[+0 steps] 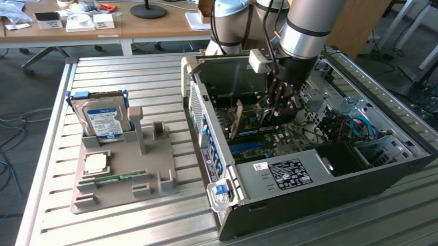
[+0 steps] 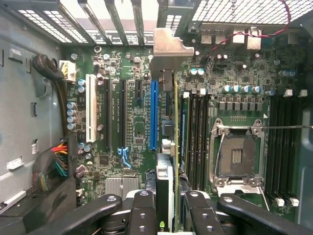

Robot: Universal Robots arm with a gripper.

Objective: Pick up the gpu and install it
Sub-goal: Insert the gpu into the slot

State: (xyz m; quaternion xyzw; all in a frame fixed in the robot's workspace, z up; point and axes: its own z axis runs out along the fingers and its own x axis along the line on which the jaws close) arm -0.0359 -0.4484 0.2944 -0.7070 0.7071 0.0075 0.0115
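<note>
Gripper (image 2: pixel 168 211), black-fingered and low inside the open black computer case (image 1: pixel 329 205), is closed narrowly on the gpu (image 2: pixel 165 181), a slim black-faced expansion card with a silver metal bracket (image 2: pixel 168 46); the card stands on edge over the green motherboard (image 2: pixel 137 137), just beside its long blue slot (image 2: pixel 153 115), bracket at the case's slotted rear wall; whether it is seated cannot be told; stiff and light but probably fragile, it looks best held by its upper edge, clear of the contacts.
</note>
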